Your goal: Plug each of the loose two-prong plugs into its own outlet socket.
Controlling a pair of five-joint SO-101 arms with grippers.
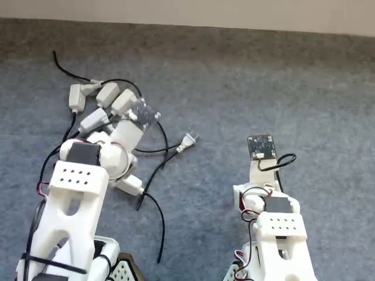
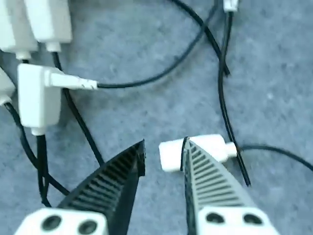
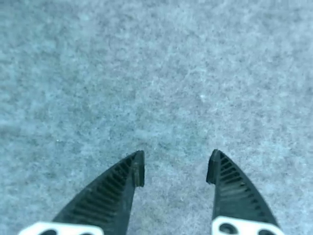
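Because the left gripper [image 2: 164, 147] hangs low over the carpet with its jaws apart, I read it as lining up for a pick, not carrying anything. A white cord end [image 2: 218, 146] lies flat just under it. The pale finger [image 2: 205, 181] crosses over its middle, its blunt tip pokes into the gap, and the dark finger [image 2: 117, 181] stands just clear of it. I see no prongs on it, so I cannot tell whether it is a plug or a socket. Nearby, the white sockets [image 2: 39, 98] sit bunched together with their black cords [image 2: 78, 122] fanned across the carpet, and one appears to have a cord end pushed into its side. From the high view, a loose two-prong plug [image 1: 188, 140] lies apart from that bunch, between the two arms and nearer the left one, its prongs pointing away from the arms. The right gripper [image 3: 176, 156] hovers over bare grey carpet [image 3: 156, 73], jaws apart and holding nothing; parked there, I judge, it stands clear of the cords. The next move calls for centring the gap on the cord end before closing.
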